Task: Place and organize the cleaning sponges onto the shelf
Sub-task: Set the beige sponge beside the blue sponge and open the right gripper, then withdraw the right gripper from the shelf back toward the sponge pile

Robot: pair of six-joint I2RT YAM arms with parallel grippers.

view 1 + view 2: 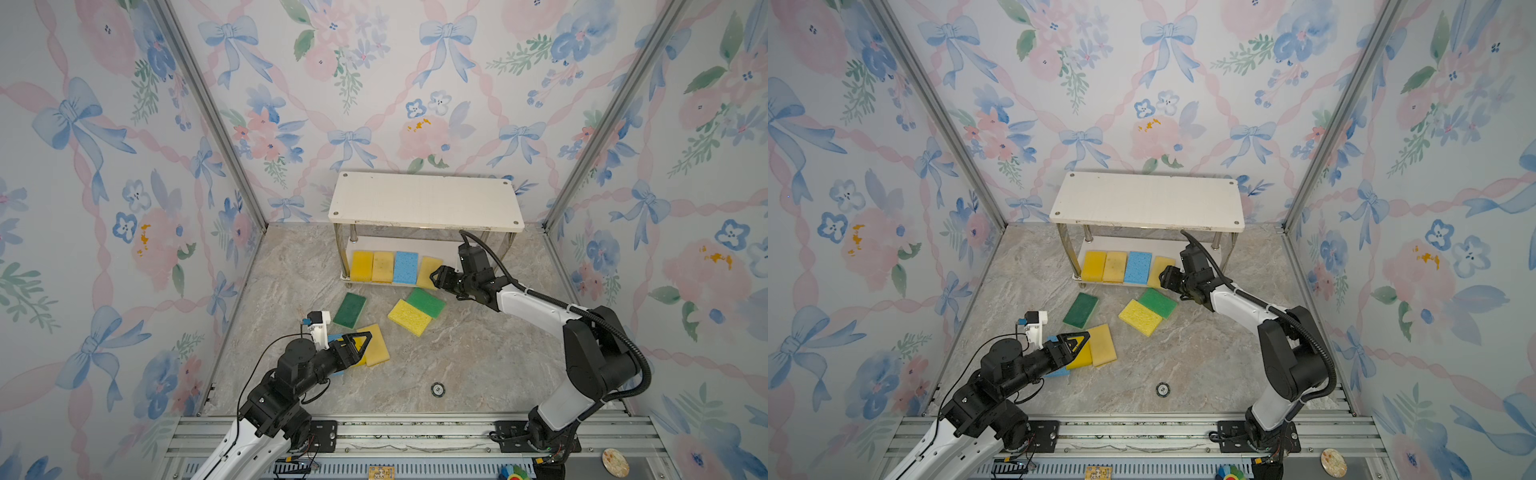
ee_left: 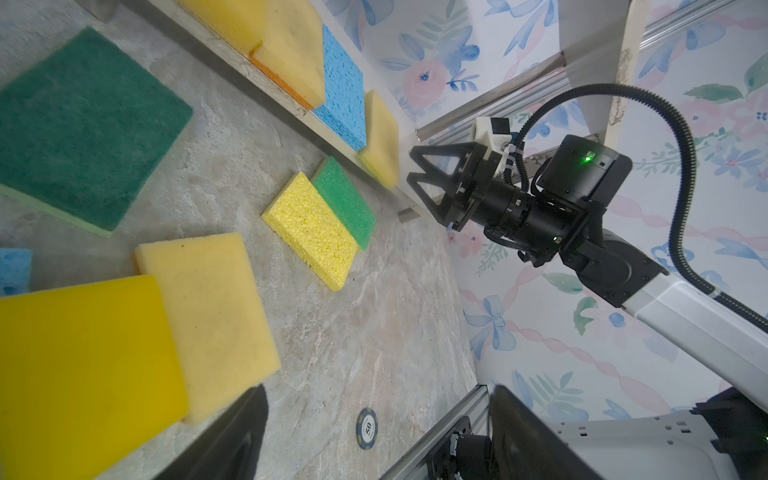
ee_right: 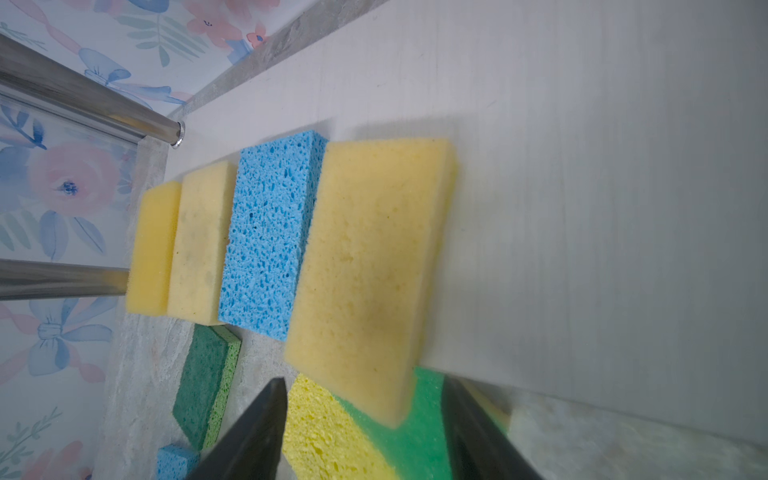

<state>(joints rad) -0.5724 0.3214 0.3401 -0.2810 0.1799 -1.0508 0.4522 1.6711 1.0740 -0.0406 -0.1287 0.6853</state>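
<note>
Cleaning sponges [image 1: 409,318]: blue sponge [image 1: 1057,372] mostly hidden under left fingers [image 2: 232,440], apart | right fingers [image 3: 249,440] apart

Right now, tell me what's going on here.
Sponges are going onto the shelf. Four sit in a row on its lower board; the fourth sponge, pale yellow, lies askew and overhangs the front edge. The right gripper stands open just in front of it, holding nothing. The left gripper hovers open over a bright yellow sponge on the table, where six wait.
</note>
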